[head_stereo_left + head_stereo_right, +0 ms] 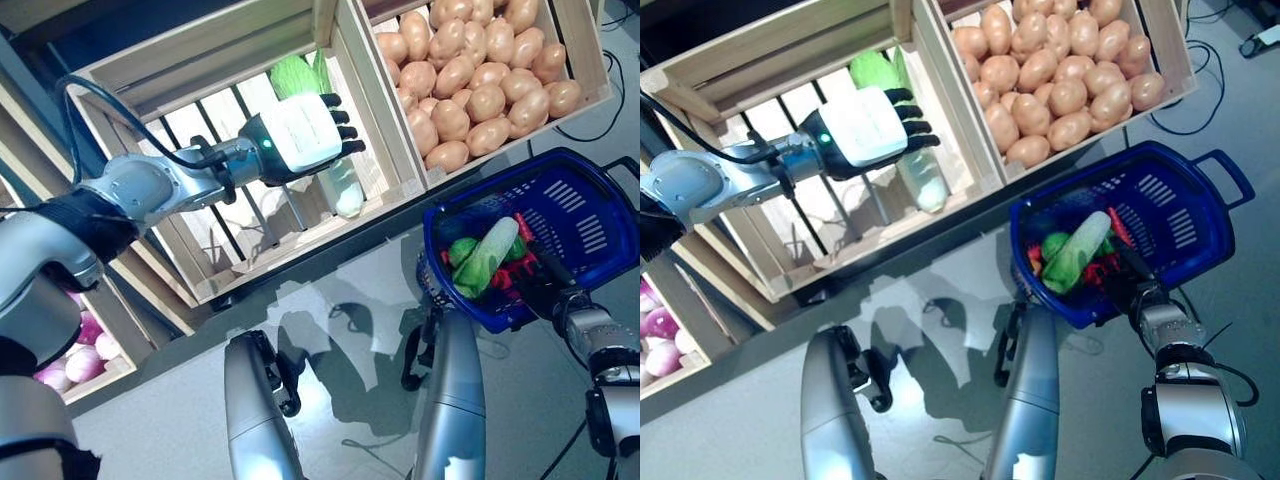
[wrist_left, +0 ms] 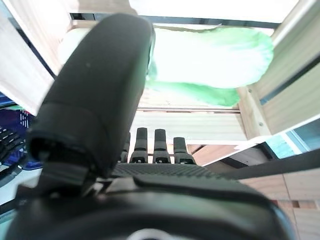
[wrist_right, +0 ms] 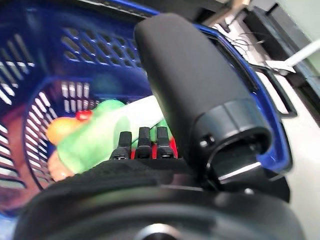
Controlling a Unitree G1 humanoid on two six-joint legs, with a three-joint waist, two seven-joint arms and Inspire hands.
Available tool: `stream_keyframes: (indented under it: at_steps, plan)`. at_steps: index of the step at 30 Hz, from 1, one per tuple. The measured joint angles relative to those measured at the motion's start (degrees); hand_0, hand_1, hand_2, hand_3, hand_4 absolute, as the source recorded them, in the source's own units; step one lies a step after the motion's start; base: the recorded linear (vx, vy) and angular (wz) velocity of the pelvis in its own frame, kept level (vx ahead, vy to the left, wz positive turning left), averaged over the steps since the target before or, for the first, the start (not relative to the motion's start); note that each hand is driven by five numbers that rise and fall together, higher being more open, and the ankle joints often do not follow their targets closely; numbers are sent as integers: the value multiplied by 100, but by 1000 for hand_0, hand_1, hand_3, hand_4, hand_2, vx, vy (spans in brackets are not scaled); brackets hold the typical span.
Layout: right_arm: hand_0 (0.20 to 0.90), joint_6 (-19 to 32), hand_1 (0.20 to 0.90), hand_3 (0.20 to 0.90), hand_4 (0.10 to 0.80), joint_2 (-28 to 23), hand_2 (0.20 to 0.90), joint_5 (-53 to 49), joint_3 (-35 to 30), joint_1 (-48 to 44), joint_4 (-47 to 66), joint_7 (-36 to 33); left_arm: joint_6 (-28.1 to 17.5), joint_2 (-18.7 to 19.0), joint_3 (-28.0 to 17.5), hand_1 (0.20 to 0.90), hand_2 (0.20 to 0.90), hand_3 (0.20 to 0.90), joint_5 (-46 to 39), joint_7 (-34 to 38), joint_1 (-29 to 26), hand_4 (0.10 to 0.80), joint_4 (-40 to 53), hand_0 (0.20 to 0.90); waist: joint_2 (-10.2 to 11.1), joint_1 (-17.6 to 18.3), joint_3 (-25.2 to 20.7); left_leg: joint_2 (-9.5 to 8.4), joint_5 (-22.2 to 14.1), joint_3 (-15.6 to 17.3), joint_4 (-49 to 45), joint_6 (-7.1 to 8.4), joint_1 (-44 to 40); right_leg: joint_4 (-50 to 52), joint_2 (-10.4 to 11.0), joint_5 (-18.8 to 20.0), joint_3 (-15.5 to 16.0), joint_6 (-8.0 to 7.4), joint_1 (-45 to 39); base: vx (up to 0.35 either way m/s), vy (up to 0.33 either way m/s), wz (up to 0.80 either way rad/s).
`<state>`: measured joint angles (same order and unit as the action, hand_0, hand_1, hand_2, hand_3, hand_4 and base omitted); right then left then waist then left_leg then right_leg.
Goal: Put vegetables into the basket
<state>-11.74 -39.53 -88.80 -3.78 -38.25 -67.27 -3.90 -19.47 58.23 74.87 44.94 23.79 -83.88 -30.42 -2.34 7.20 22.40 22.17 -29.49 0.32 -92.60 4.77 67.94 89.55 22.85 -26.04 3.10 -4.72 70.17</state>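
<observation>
Risk: the left hand (image 1: pixel 300 135) hovers over the cabbage (image 1: pixel 921 180) in the slatted wooden crate (image 1: pixel 215 270), and a grasp from here could slip, I reckon, because the vegetable is long and smooth and lies against the crate's divider; it could roll or jam against the slats.
Second risk: the blue basket (image 1: pixel 590 190) is not in the right hand's (image 1: pixel 1137 283) hold, and more weight might shift the load inside.
Left hand: fingers straight and spread, thumb out, nothing held; the wrist view shows the cabbage just past the fingers, apart from them.
Right hand: at the basket's near rim; its fingers are visible in the wrist view, and it is fully open.
Cabbage: long, leafy green at one end, pale white at the stalk, lying along the crate's right side.
Basket contents: a similar green-and-white vegetable (image 1: pixel 490 252) with red and green pieces around it.
Neighbouring crate: potatoes (image 1: pixel 470 60), untouched.
</observation>
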Motion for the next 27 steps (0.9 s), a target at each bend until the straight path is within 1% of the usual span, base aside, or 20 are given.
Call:
stream_keyframes:
  at_steps: [6,7,9,12,14,16,19,21,25,27]
  plan:
    - [900,305,900,900,800,0,900,-5,-43,46,105,-179,-12,0,130,900,900,900,3,-240,-1,800,-9,900,38,80,6,79,-58,10,-120,-14,75,97,-19,-17,-46,4,108,-15,14,-3]
    - [900,318,900,900,800,0,900,-7,-43,71,153,-179,-12,0,133,900,900,900,2,-333,-1,800,-16,900,100,99,2,89,-79,52,-156,-18,84,136,-33,-18,-110,0,183,-45,19,-8]
    - [900,319,900,900,800,13,900,-8,-43,198,423,-178,-14,-33,137,900,900,900,-3,-393,-1,800,-85,900,147,119,10,145,-119,34,-259,-16,164,219,-75,-21,-144,-2,290,-48,4,-12]
    - [900,331,900,900,800,19,900,-9,-43,323,712,-176,-26,-84,137,900,900,900,-5,-443,-1,800,-152,900,217,156,6,197,-141,13,-399,-25,314,351,-84,-28,-194,6,455,-64,-23,-6]
    - [900,340,900,900,800,19,900,-9,-43,336,813,-176,-69,-149,142,900,900,900,-5,-507,-1,800,-206,900,262,155,13,220,-164,-12,-498,-31,411,431,-95,-36,-220,4,555,-50,-18,-3]
    - [900,344,900,900,800,20,900,-13,-44,383,939,-171,-94,-231,202,900,900,900,-5,-616,0,800,-272,900,318,187,44,279,-192,-23,-603,-41,501,511,-93,-38,-246,0,637,-31,-7,-1]
    - [900,366,900,900,800,20,900,-166,-43,434,1021,-164,-86,-422,334,900,900,900,-5,-852,3,800,-440,900,345,212,51,281,-220,-28,-684,-79,569,555,-94,-32,-277,-11,701,-21,0,-1]
    - [900,377,900,900,800,21,900,-168,-43,441,1119,-159,-15,-496,336,900,900,900,-32,-950,2,800,-501,900,376,246,64,294,-258,-38,-767,-90,627,617,-101,-32,-305,-12,773,-23,6,-5]
    - [900,377,900,900,800,39,900,-177,-30,440,1249,-138,55,-818,290,900,900,900,-280,-1308,-1,800,-795,900,419,288,81,397,-377,-48,-937,-82,653,722,-206,-36,-378,-31,861,-17,13,-14]
    - [900,377,900,900,800,76,900,-177,-30,489,1431,-105,102,-880,224,900,900,900,-310,-1430,-1,800,-901,900,458,324,102,446,-411,-55,-1004,-66,672,777,-264,-46,-409,-48,921,-4,8,-13]
